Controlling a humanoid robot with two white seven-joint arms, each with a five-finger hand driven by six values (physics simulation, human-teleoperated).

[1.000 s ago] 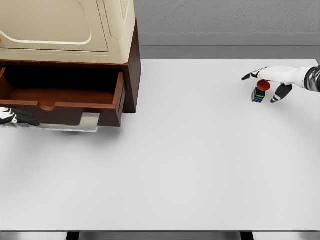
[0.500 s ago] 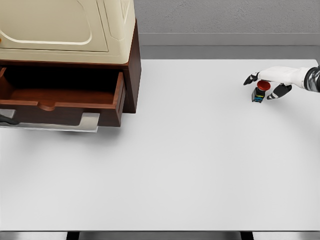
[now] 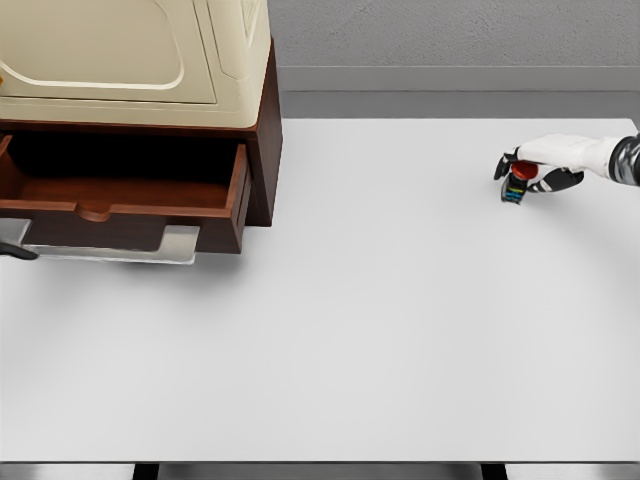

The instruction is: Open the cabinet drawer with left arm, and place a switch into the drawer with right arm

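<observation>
My right hand [image 3: 533, 170] reaches in from the right edge, far out on the white table [image 3: 400, 320], and its fingers are curled around the switch [image 3: 518, 185]. The switch is a small dark block with a red round button on top and a bit of blue and yellow on its side. It stands upright on the table directly under my palm, with one dark fingertip [image 3: 501, 168] on its far left side and the thumb wrapped along the near right side. The red button sits just beneath my knuckles.

Well away to the left of that hand stands the cabinet [image 3: 262, 150], brown wood with a cream appliance [image 3: 130, 55] sitting on top of it. Its drawer [image 3: 130, 205] is pulled out toward me, open, and the inside I can see holds nothing. A flat grey plate [image 3: 150, 245] shows just below the drawer front.

Of my left hand [image 3: 14, 250] only a dark tip shows at the left edge, just below the drawer's front corner; I cannot tell whether its fingers are spread or curled.

The switch and the drawer are well apart, with bare table between them.
</observation>
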